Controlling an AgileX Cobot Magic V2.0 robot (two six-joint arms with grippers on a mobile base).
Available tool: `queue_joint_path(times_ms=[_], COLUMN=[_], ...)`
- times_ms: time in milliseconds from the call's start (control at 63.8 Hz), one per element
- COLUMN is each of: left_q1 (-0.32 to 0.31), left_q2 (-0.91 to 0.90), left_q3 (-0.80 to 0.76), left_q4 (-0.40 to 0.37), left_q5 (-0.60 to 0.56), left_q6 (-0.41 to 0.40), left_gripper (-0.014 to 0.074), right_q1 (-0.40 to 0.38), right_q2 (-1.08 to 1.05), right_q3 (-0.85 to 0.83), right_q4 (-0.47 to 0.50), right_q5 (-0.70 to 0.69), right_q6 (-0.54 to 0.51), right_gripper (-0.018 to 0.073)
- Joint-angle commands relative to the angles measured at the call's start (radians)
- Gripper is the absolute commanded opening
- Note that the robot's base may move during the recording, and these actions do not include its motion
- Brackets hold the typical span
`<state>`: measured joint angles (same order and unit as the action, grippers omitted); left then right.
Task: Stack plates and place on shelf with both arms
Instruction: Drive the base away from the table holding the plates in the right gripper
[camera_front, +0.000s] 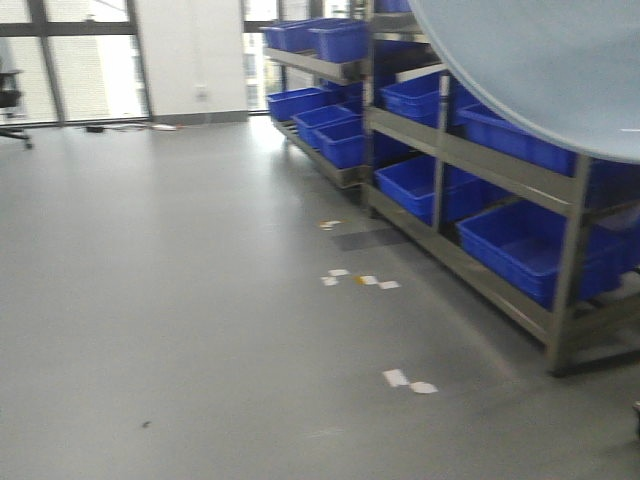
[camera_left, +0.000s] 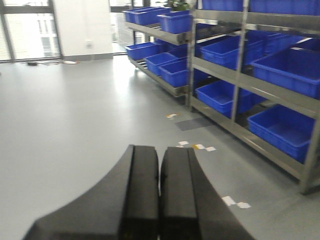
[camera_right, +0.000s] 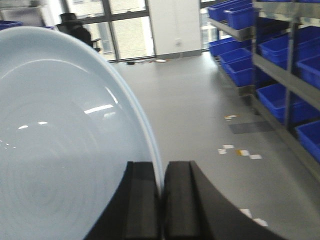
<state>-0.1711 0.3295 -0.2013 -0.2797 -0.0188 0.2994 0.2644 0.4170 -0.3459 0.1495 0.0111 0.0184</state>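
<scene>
At our right gripper (camera_right: 161, 187), jaws pinch the rim of a glossy, pale blue-white plate (camera_right: 60, 150); our left gripper (camera_left: 160, 187) is clenched on nothing.

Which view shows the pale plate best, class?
The right wrist view: the plate fills its left half, rim pinched in the right gripper. The front view shows only a cropped part; the left wrist view shows none.

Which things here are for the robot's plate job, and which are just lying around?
For the job: pale plate; right gripper pinching its rim; left gripper, shut and empty; steel rack, possibly the shelf.
Just lying about: blue crates; paper scraps; office chair.
</scene>
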Motion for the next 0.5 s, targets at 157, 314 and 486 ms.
queue_joint_path(times_ms=[157, 314, 486], left_q1=[-0.001, -0.001, -0.001], left_q2=[0.004, 0.004, 0.004], left_q3=[-0.029, -0.029, -0.029], left_q4=[-0.002, -0.002, -0.002], left_q5=[-0.080, -0.080, -0.080], left_q6=[-0.002, -0.002, -0.002], left_gripper=[0.0080, 0.0080, 0.0080], right_q1=[-0.006, -0.006, -0.006], right_q2=[0.001, 0.001, 0.001], right_q3=[-0.030, -0.030, -0.030], right_q4=[-0.003, -0.003, -0.003], right_q5=[-0.105, -0.105, -0.105], right_q6=[0.000, 0.000, 0.000], right_gripper=[0.0048, 0.0048, 0.0048])
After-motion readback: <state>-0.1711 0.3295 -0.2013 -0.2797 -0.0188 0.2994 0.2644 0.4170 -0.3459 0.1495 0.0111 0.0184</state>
